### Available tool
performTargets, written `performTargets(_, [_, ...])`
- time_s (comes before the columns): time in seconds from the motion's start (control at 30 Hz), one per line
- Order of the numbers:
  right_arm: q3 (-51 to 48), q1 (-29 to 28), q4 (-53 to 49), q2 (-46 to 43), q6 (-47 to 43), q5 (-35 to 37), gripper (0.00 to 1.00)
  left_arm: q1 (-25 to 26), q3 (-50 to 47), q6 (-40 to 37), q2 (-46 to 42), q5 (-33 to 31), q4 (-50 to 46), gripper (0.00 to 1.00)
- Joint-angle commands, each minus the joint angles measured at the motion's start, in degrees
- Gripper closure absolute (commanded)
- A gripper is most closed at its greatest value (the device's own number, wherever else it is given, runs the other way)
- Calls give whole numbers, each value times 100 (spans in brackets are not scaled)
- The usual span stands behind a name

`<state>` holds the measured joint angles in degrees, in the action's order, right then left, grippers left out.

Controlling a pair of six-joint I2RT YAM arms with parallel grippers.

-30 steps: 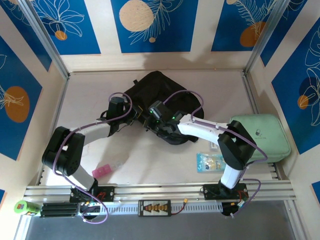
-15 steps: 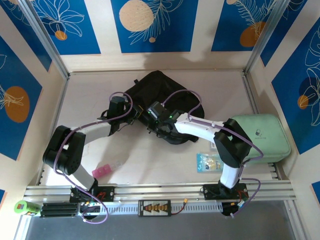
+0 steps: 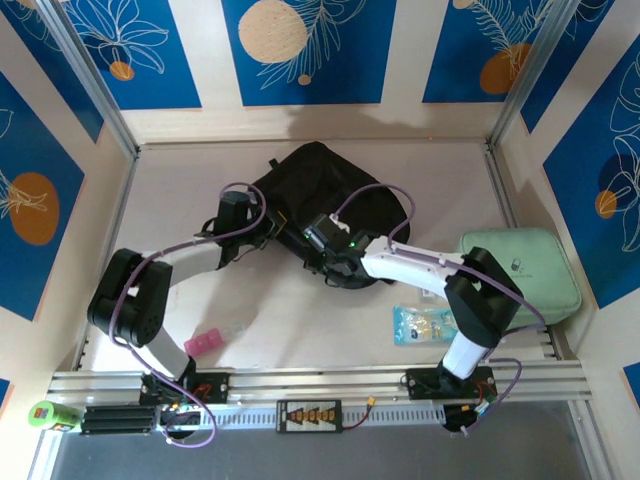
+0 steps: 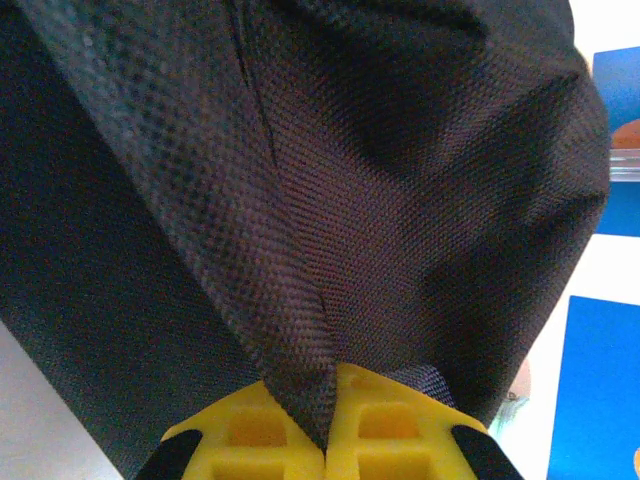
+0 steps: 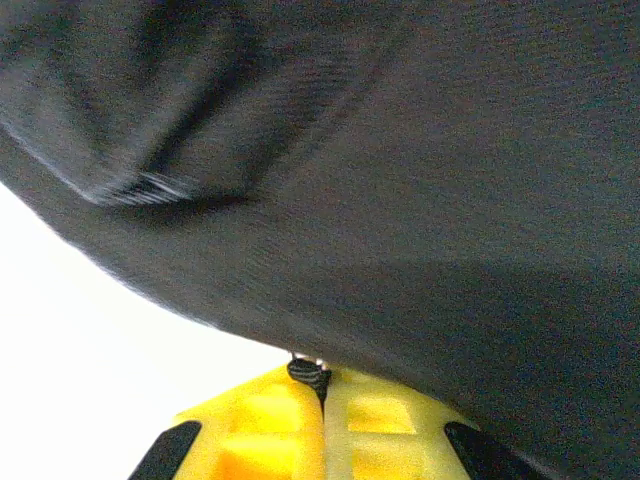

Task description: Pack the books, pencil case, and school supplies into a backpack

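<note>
1. Blue leaf-patterned panels wall in a pale table [image 3: 180,190]; the backpack [image 3: 310,175] lies at its middle, toward the back.
2. Its long axis runs diagonally, far-left to near-right; which end is the top I cannot tell.
3. The left gripper [image 4: 327,440] is clamped on a fold of the backpack's fabric at its left side.
4. The right gripper [image 5: 323,395] is pinched together on a small black tab at the backpack's near edge.
5. A mint-green case [image 3: 525,275] lies well apart on the right, with a clear packet [image 3: 420,325] just beside it and a pink item [image 3: 205,343] at near-left. Both arms cross the table in front of the bag.
</note>
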<state>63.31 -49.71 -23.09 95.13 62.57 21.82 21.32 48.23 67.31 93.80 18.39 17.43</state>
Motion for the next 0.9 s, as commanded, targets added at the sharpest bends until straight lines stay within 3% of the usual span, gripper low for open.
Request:
performTargets(0.0, [-437, -25, -717, -298, -26, 616, 97, -262, 304, -370, 123, 29, -45, 100])
performTargets(0.37, [-1066, 1, -739, -934, -70, 718, 97, -446, 586, -737, 625, 60, -206, 100])
performTargets(0.53, [-1033, 193, 214, -910, -836, -124, 99, -542, 786, -900, 842, 188, -266, 98])
performTargets(0.6, [-970, 266, 658, -837, -1128, -562, 100, -646, 769, -975, 772, 166, -367, 87])
performTargets(0.67, [-802, 325, 915, -670, -1349, -943, 100, -780, 695, -1085, 611, 138, -558, 65])
performTargets(0.7, [-665, 363, 995, -533, -1432, -1145, 100, -854, 648, -1157, 500, 105, -704, 60])
performTargets(0.87, [74, 499, 1340, 378, -1616, -2166, 100, -1157, 238, -1397, -55, 38, -1173, 50])
